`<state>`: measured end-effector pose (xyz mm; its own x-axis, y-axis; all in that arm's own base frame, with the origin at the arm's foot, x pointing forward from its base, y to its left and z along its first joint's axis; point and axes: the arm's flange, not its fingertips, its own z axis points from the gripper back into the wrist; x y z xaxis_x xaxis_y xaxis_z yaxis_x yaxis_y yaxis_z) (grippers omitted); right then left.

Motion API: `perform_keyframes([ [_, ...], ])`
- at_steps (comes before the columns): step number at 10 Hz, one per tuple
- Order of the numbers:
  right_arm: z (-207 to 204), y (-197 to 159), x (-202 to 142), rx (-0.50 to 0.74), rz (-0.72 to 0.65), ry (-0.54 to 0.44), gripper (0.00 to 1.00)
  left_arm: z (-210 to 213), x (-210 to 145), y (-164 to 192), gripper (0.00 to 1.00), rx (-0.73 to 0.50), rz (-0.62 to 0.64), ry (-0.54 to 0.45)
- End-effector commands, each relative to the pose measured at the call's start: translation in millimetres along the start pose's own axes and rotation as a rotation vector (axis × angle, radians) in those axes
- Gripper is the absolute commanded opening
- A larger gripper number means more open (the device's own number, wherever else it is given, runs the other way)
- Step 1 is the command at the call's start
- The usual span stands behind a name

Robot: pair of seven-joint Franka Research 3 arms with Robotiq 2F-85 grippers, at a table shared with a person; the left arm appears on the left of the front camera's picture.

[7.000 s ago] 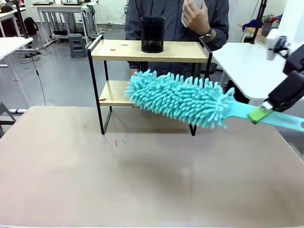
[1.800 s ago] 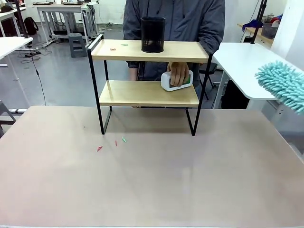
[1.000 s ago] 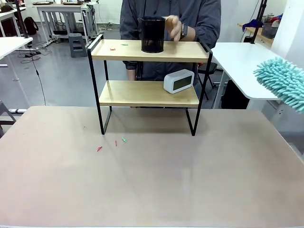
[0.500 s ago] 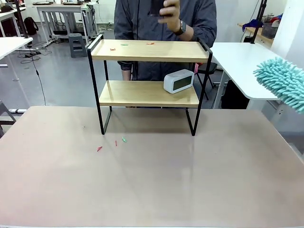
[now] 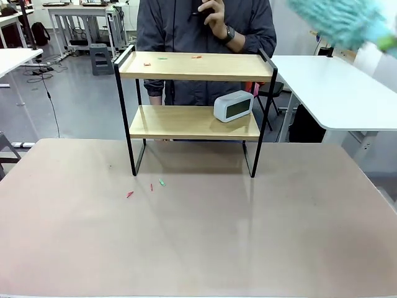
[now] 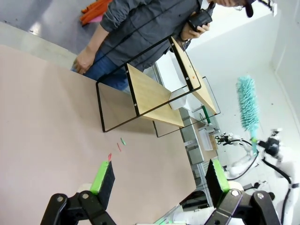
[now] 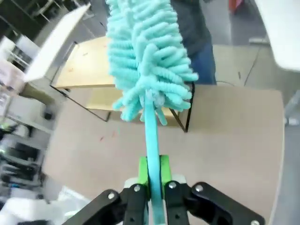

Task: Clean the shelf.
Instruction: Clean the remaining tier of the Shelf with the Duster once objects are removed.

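The shelf (image 5: 195, 66) stands at the far middle of the table, two wooden boards in a black frame. Small coloured scraps (image 5: 147, 63) lie on its top board. A white clock (image 5: 234, 105) sits on the lower board. My right gripper (image 7: 151, 171) is shut on the handle of a teal fluffy duster (image 7: 147, 61), held high above and to the right of the shelf (image 7: 89, 70); the duster (image 5: 338, 18) is blurred at the top right. My left gripper (image 6: 159, 176) hangs open over the table, well short of the shelf (image 6: 150, 93).
A person stands behind the shelf with a black cup in a raised hand (image 5: 217, 18). A few scraps (image 5: 151, 186) lie on the table in front of the shelf's left legs. A white table (image 5: 329, 93) stands at the right.
The person lifted the black cup off the top board and shifted left. My right arm swung the duster up from the right edge to the top right.
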<state>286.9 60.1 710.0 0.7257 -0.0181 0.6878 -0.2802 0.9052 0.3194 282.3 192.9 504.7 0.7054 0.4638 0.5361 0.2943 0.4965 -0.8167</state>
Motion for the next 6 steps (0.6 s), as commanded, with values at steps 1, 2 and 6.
perform_keyframes([
  [1, -57.3, 27.3, 35.6, -0.217, 0.078, 0.111, 0.12, -1.2, 0.5, -2.1, 1.0, -0.016, -0.019, -0.017],
  [2, -88.3, 54.3, 43.7, -0.278, 0.151, 0.182, 0.12, -1.2, 0.5, -2.1, 1.0, -0.016, -0.019, -0.017],
  [6, -129.5, 73.6, 25.8, -0.278, 0.236, 0.215, 0.12, -1.2, 0.5, -2.1, 1.0, -0.016, -0.019, -0.017],
])
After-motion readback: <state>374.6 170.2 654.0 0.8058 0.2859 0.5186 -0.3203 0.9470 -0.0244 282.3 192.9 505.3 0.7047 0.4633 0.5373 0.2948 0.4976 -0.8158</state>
